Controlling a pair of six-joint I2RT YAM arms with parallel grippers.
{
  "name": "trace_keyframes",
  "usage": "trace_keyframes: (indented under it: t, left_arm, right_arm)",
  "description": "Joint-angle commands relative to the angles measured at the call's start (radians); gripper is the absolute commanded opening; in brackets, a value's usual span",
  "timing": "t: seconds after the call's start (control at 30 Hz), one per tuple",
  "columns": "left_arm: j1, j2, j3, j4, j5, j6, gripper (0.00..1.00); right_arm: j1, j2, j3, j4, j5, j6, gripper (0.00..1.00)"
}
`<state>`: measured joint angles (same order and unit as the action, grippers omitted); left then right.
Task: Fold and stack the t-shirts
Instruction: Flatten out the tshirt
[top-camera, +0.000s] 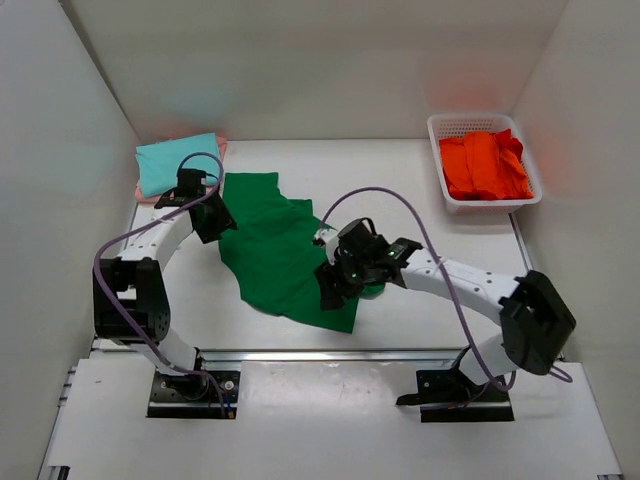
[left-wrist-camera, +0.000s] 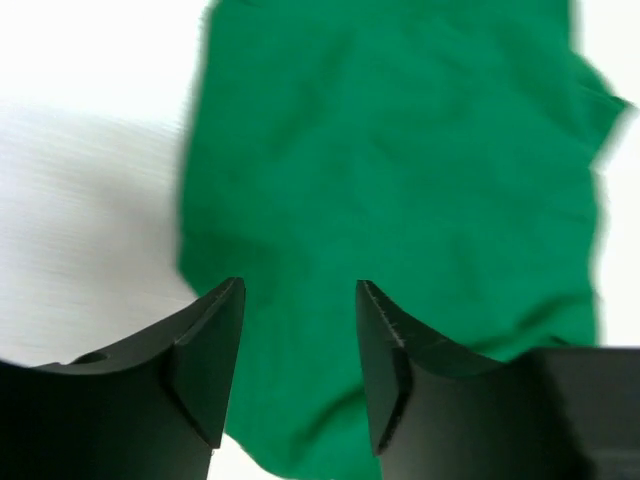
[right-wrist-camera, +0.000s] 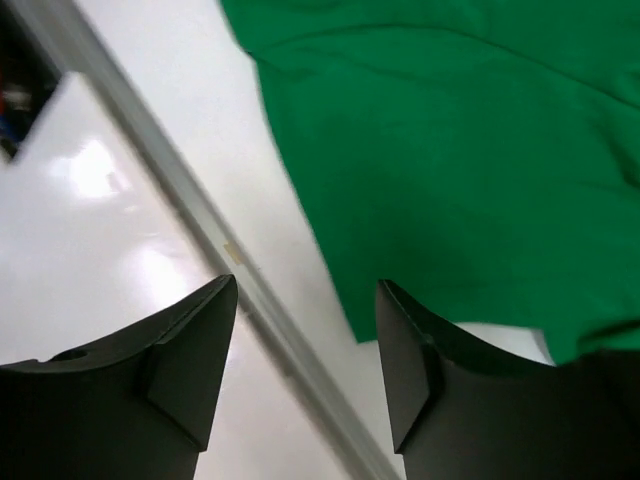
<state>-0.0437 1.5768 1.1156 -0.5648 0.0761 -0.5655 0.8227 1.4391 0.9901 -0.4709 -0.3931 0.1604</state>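
pink t-shirt mostly hidden, under teal t-shirt

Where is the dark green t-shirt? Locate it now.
Top view: the dark green t-shirt lies spread mid-table, slightly left of centre, right of the folded teal t-shirt and well left of the white basket.

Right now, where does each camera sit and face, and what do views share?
Top external: above and behind the bases, looking down on both arms and the green t-shirt.
Left wrist: on the left arm, facing down past the open left gripper onto the shirt.
Right wrist: on the right arm, past the open right gripper onto the shirt's edge.
Shared: the green t-shirt.
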Motion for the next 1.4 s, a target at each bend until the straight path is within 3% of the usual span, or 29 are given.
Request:
trace_keyframes:
  t: [0.0, 0.3, 0.43, 0.57, 0.6, 0.63, 0.7, 0.73, 0.83, 1.0, 1.2, 1.27, 1.37]
  left_arm:
    - [-0.005, 0.028, 0.059, -0.013, -0.183, 0.088, 0.61]
    - [-0.031, 0.222, 0.079, 0.000, -0.252, 0.164, 0.65]
    - [-0.059, 0.284, 0.070, -0.006, -0.236, 0.165, 0.60]
    - [-0.079, 0.333, 0.090, -0.027, -0.233, 0.185, 0.06]
    - [-0.078, 0.347, 0.095, -0.027, -0.231, 0.185, 0.00]
    - [-0.085, 0.342, 0.098, -0.041, -0.234, 0.190, 0.00]
    - [-0.090, 0.333, 0.090, -0.044, -0.228, 0.197, 0.00]
    - [-0.082, 0.327, 0.082, -0.047, -0.210, 0.203, 0.00]
    - [-0.064, 0.281, 0.095, -0.087, -0.171, 0.216, 0.00]
    - [-0.039, 0.120, 0.162, -0.139, -0.115, 0.213, 0.00]
    - [-0.042, 0.002, 0.360, -0.247, -0.047, 0.205, 0.00]
    - [-0.024, -0.059, 0.446, -0.215, 0.051, 0.161, 0.00]
    - [-0.002, -0.158, 0.548, -0.123, 0.151, 0.035, 0.00]
  right_arm:
    - [0.042, 0.079, 0.027, 0.081, 0.112, -0.028, 0.56]
    - [0.150, 0.276, 0.068, 0.057, 0.254, -0.038, 0.62]
    - [0.202, 0.306, 0.018, 0.042, 0.275, -0.013, 0.66]
    - [0.216, 0.388, 0.015, -0.008, 0.309, -0.005, 0.70]
    - [0.217, 0.398, 0.021, -0.033, 0.324, 0.001, 0.59]
    - [0.220, 0.421, 0.019, -0.052, 0.330, -0.001, 0.54]
    - [0.219, 0.449, 0.033, -0.078, 0.323, 0.005, 0.21]
    - [0.208, 0.460, 0.044, -0.087, 0.315, 0.016, 0.00]
    - [0.165, 0.428, 0.077, -0.130, 0.270, 0.007, 0.01]
    - [0.092, 0.238, 0.157, -0.172, 0.244, 0.037, 0.00]
    - [0.032, 0.025, 0.297, -0.230, 0.146, 0.037, 0.00]
    - [0.017, -0.055, 0.333, -0.222, 0.091, 0.065, 0.00]
    - [-0.002, -0.111, 0.441, -0.306, 0.138, 0.085, 0.00]
